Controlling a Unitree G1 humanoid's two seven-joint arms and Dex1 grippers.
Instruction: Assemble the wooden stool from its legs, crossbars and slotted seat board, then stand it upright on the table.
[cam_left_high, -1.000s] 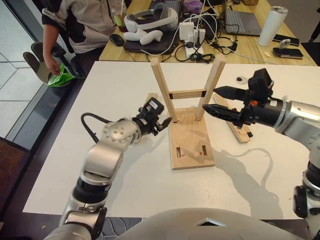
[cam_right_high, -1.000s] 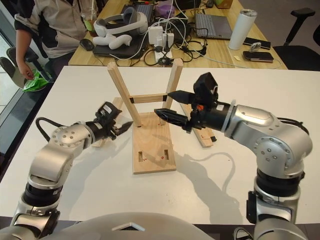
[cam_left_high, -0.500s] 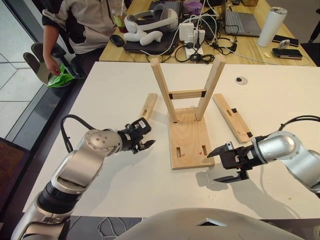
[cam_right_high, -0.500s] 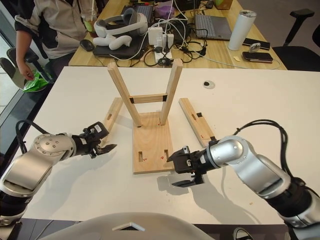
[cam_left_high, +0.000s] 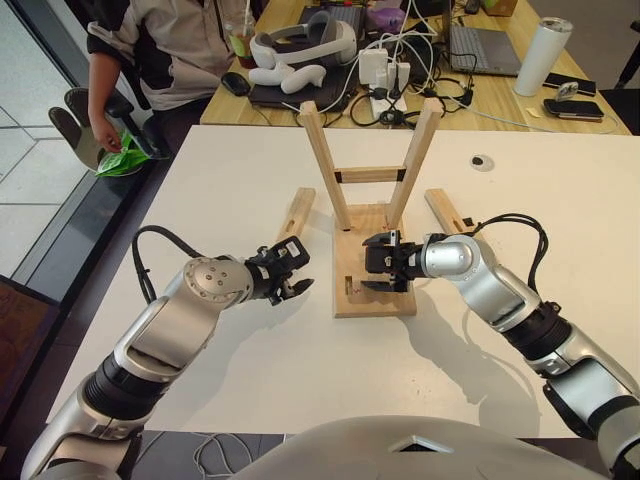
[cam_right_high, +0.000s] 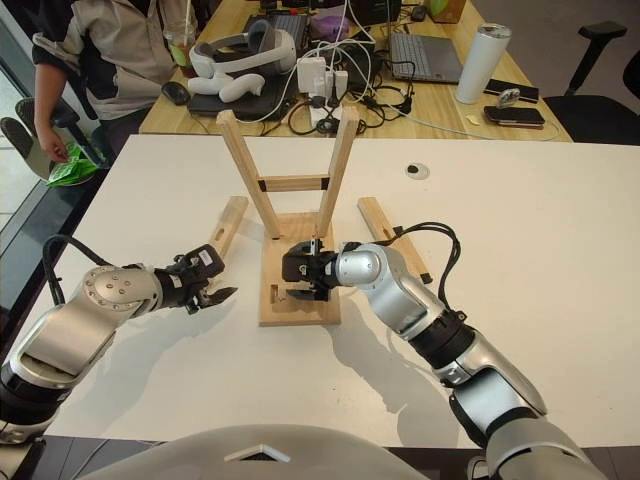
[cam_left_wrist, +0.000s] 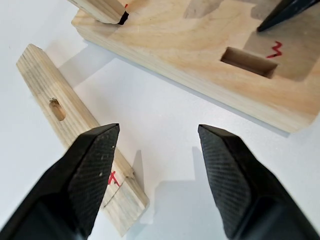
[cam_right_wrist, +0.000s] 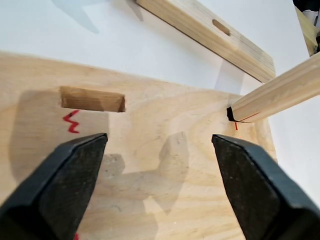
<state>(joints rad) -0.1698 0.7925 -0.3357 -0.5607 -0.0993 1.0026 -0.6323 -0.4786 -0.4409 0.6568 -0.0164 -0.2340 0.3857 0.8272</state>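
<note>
At centre frame, my right gripper (cam_left_high: 367, 265) hangs spread and empty over the seat board (cam_left_high: 375, 303). My left gripper (cam_left_high: 296, 275), also spread, sits left of it beside a loose leg (cam_left_high: 297, 212). Bumping the board could topple the two standing legs (cam_left_high: 325, 165).

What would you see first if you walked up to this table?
First, the two wooden legs sticking up from the seat board in the middle of the white table, joined by a crossbar. Next, the right gripper is open over that board. The left gripper is open beside a loose wooden piece lying flat.
</note>
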